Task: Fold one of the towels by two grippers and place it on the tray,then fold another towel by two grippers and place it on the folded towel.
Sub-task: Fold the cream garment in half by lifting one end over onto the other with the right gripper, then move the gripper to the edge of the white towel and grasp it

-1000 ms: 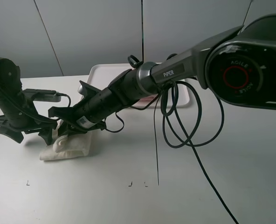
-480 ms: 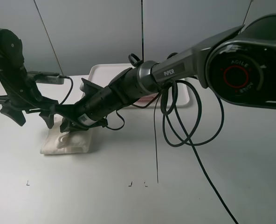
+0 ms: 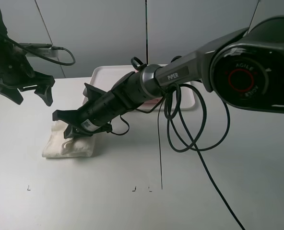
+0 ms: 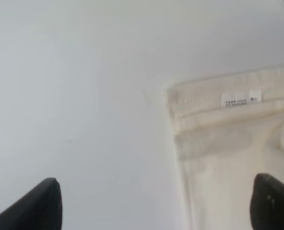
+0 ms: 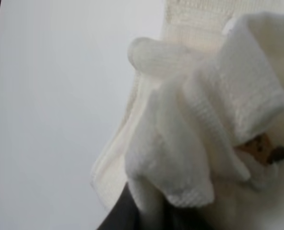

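Towel lay bunched on the table's left side, the right gripper pinching its folds; the left gripper hung spread, empty. Carrying trayward, I'd lift slowly.

The exterior high camera looks down from in front of the rig across the whole tabletop, facing the grey back wall, with the right arm's housing close to the lens. The left wrist camera looks down from well above at bare tabletop and a corner of the cream towel. The right wrist camera sits very close to that same towel, which the high view shares.
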`<state>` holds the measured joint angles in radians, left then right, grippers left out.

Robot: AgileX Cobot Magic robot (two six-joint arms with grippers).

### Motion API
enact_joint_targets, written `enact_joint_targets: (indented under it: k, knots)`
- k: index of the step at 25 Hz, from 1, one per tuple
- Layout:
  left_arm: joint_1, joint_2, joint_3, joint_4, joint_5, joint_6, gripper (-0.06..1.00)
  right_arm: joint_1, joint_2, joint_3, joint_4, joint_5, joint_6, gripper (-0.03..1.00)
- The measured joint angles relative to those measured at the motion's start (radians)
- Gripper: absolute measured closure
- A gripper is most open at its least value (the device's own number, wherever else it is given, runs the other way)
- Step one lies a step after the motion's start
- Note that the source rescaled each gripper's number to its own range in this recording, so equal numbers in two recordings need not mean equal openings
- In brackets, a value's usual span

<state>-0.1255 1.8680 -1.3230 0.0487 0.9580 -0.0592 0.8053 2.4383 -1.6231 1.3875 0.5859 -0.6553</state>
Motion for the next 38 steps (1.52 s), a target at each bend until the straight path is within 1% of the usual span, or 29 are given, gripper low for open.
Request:
enact_joint_targets:
  k: [2, 3, 4, 5, 6, 7, 9, 12, 14, 17, 19, 21, 24, 26, 33, 38]
  knots:
    - [0.005, 0.0, 0.0, -0.007, 0.002, 0.005, -0.06, 0.0, 0.0, 0.0, 0.059, 0.004, -0.029, 0.62]
    - [0.005, 0.0, 0.0, -0.009, 0.002, 0.008, -0.06, 0.0, 0.0, 0.0, 0.108, 0.012, -0.051, 0.48]
    - [0.005, 0.0, 0.0, -0.013, 0.002, 0.013, -0.06, 0.0, 0.0, 0.0, 0.151, 0.03, -0.081, 0.37]
    - [0.005, 0.0, 0.0, -0.02, 0.002, 0.02, -0.06, 0.0, 0.0, 0.0, 0.205, 0.054, -0.123, 0.31]
    - [0.005, 0.0, -0.001, -0.023, -0.001, 0.025, -0.06, 0.0, 0.0, 0.0, 0.255, 0.078, -0.165, 0.28]
    - [0.005, 0.0, -0.001, -0.025, -0.003, 0.029, -0.06, 0.0, 0.0, 0.0, 0.292, 0.106, -0.196, 0.27]
    - [0.005, 0.0, -0.001, -0.027, -0.005, 0.031, -0.06, 0.0, 0.0, 0.0, 0.313, 0.137, -0.232, 0.29]
    - [0.008, 0.0, -0.001, -0.031, -0.005, 0.032, -0.06, -0.025, 0.0, 0.0, 0.258, 0.16, -0.216, 0.38]
    - [0.015, 0.0, -0.001, -0.039, -0.005, 0.035, -0.06, -0.066, 0.0, 0.002, 0.195, 0.18, -0.176, 0.39]
    - [0.023, 0.0, -0.001, -0.049, -0.005, 0.036, -0.06, -0.134, 0.0, 0.002, 0.141, 0.208, -0.138, 0.36]
    - [0.026, 0.0, -0.001, -0.049, -0.005, 0.039, -0.06, -0.17, 0.0, 0.002, 0.126, 0.225, -0.125, 0.33]
    - [0.026, 0.0, -0.001, -0.049, -0.005, 0.039, -0.06, -0.193, 0.0, 0.002, 0.082, 0.226, -0.093, 0.31]
    - [0.026, 0.0, -0.001, -0.049, -0.005, 0.04, -0.06, -0.197, 0.0, 0.002, -0.028, 0.201, -0.013, 0.31]
    - [0.026, 0.0, -0.001, -0.049, -0.005, 0.042, -0.06, -0.197, 0.0, 0.002, -0.064, 0.194, 0.009, 0.3]
    - [0.026, 0.0, -0.001, -0.049, -0.007, 0.042, -0.06, -0.191, 0.021, 0.002, -0.068, 0.175, 0.02, 0.3]
    - [0.026, 0.0, -0.001, -0.074, -0.007, 0.059, -0.06, -0.146, 0.033, 0.002, -0.034, 0.144, 0.01, 0.31]
